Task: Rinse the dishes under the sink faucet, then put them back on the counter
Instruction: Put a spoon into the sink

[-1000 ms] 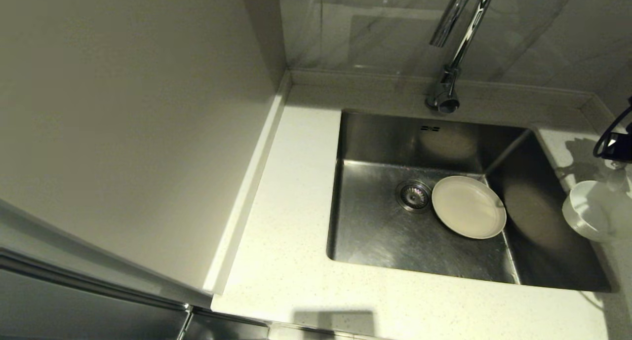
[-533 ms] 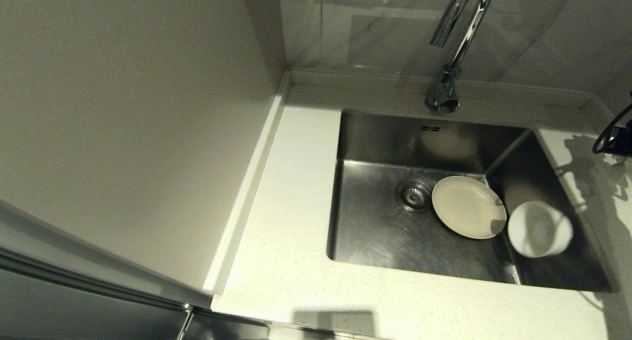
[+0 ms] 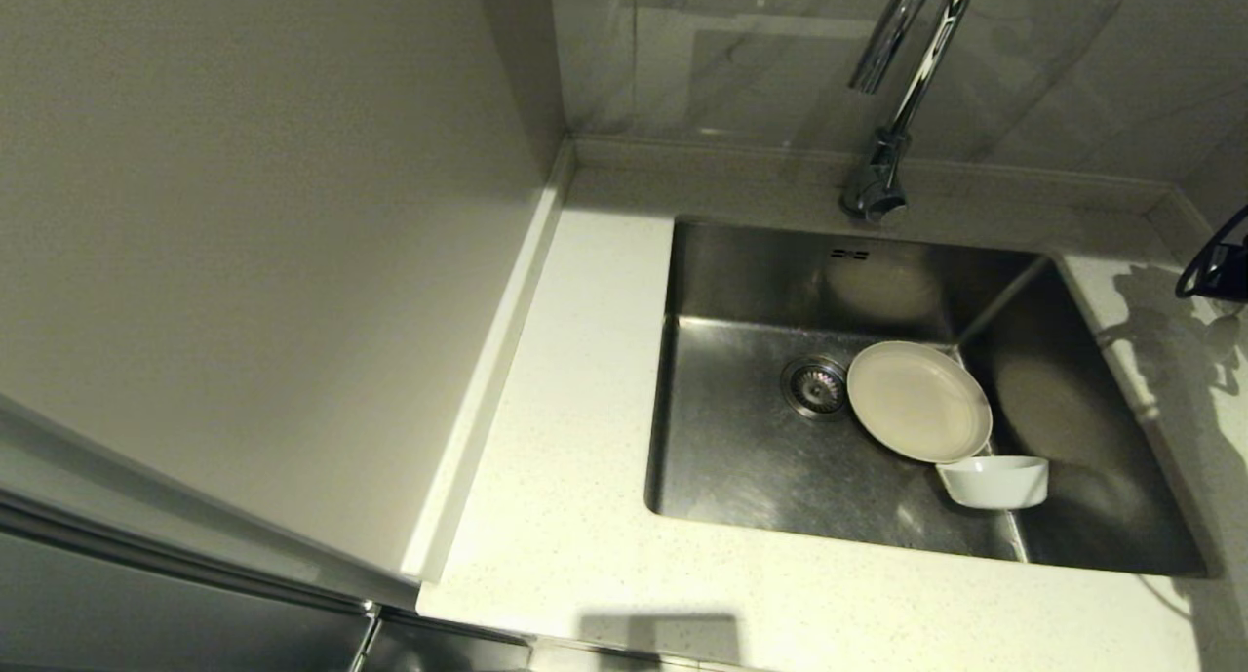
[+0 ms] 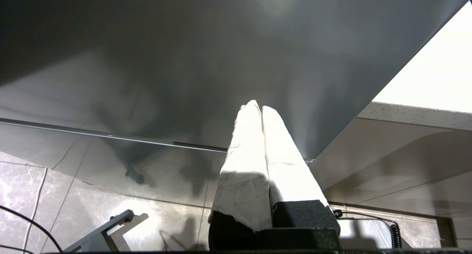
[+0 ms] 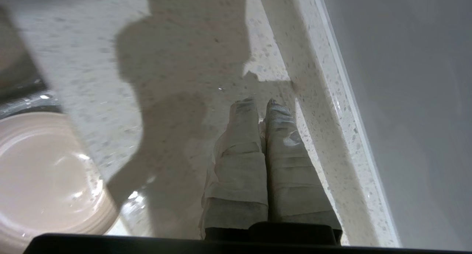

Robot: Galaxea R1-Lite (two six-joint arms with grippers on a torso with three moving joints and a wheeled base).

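White bowl (image 3: 994,481) lies on its side in the sink (image 3: 760,457) touching the plate (image 3: 916,401); right fingers (image 5: 245,136) pressed together, empty.

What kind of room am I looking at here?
Most likely a home kitchen: a steel sink sunk into a pale speckled stone counter, a tall chrome faucet behind it, and a plate and small bowl lying in the basin.

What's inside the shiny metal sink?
A cream-white round plate beside the round strainer drain, and a small white bowl touching the plate's edge. The bowl's inside is hidden from view.
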